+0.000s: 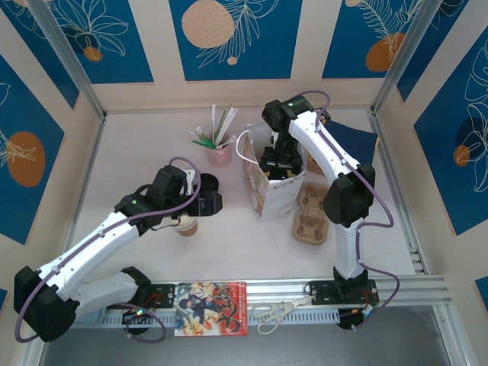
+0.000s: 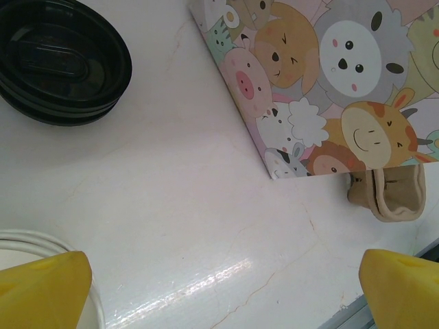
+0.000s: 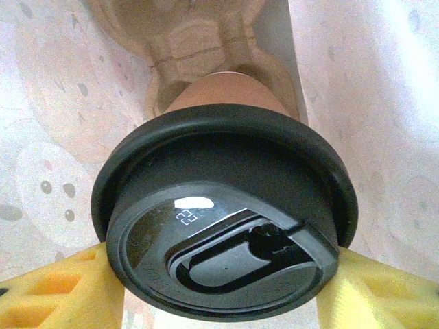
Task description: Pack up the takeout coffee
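Right gripper [image 3: 223, 293] is down inside the paper bag [image 1: 267, 197], jaws part-spread and clamped on a lidded cup [image 3: 226, 226], with a pulp carrier [image 3: 185, 41] just beyond it, so one coffee looks nearly packed. Left gripper [image 2: 221, 288] hangs wide open and empty. A stack of paper cups stands on the table [image 2: 206, 205] beside one finger, with black lids [image 2: 62, 62] ahead. Setting the lidded cup down and letting go look left to do.

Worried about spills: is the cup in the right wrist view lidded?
Yes, a black lid sits on the kraft-brown cup, covering its whole top.
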